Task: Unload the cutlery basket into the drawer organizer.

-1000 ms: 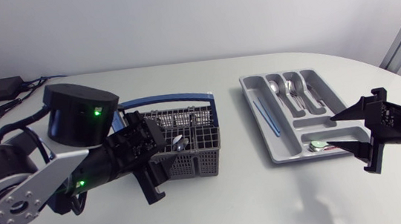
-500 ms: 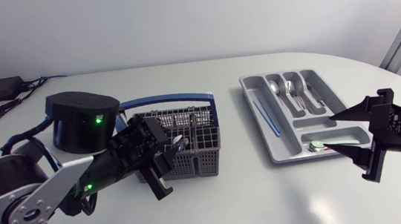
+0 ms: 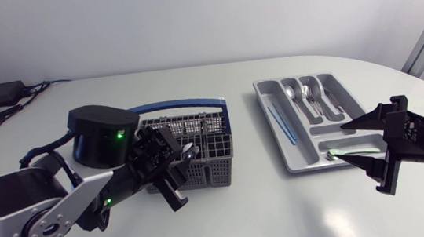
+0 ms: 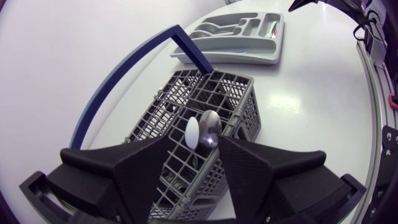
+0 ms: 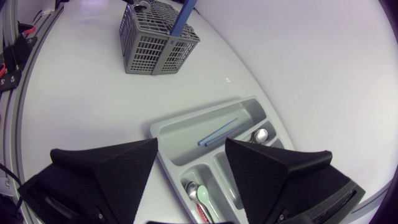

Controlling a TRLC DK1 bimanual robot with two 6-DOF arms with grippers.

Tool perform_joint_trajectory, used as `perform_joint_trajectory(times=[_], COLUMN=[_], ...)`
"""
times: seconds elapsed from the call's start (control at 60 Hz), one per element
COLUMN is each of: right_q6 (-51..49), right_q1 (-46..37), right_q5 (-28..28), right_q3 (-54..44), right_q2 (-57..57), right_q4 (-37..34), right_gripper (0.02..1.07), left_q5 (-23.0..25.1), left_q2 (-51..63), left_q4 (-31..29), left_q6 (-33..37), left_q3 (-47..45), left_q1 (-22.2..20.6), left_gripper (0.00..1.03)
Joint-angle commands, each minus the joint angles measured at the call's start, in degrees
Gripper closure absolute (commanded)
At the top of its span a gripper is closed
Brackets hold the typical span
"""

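Observation:
The grey cutlery basket (image 3: 208, 144) with a blue handle (image 3: 179, 104) stands left of centre. A white spoon (image 4: 192, 132) and a metal spoon (image 4: 209, 123) stand upright in its near compartments. My left gripper (image 3: 178, 160) is at the basket's front left corner. It is open, and the two spoon heads sit just ahead of its fingertips (image 4: 202, 146). The grey drawer organizer (image 3: 272, 103) lies to the right and holds spoons (image 3: 304, 93) and a blue stick (image 3: 280, 123). My right gripper (image 3: 339, 141) hangs open over the organizer's near right corner (image 5: 189, 163), holding nothing.
A green-tinted utensil (image 3: 336, 153) lies in the organizer's front compartment. More cutlery lies deep in the basket (image 4: 180, 180). Bare table lies between the basket and the organizer (image 5: 186, 134) and along the front edge.
My left arm has barely moved, its gripper turning and dipping slightly at the basket's corner. My right gripper has shifted slightly left, toward the organizer.

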Motion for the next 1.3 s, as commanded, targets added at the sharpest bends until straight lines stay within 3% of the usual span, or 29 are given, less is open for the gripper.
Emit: perform_joint_trajectory(times=[0.0, 0.383, 0.533, 1.283], right_q6=[1.08, 1.96, 2.23, 3.9], right_q1=[0.47, 0.56, 0.73, 2.32], right_q5=[-0.32, -0.41, -0.41, 0.12], right_q3=[-2.05, -2.57, -2.84, -3.89], right_q2=[-0.84, -1.99, -2.51, -5.59], right_q4=[0.54, 0.54, 0.54, 0.01], right_gripper=[0.28, 0.28, 0.28, 0.28], left_q5=[-0.94, -3.22, -3.75, -4.19], left_q2=[1.56, 3.49, 3.67, 2.61], left_q4=[1.67, 7.03, 8.43, 10.98], left_q6=[-1.37, -1.9, -2.16, -2.51], left_q3=[-1.52, -3.27, -3.71, -5.82], left_q1=[-0.54, -1.59, -1.86, -1.77], left_gripper=[0.45, 0.46, 0.63, 0.62])
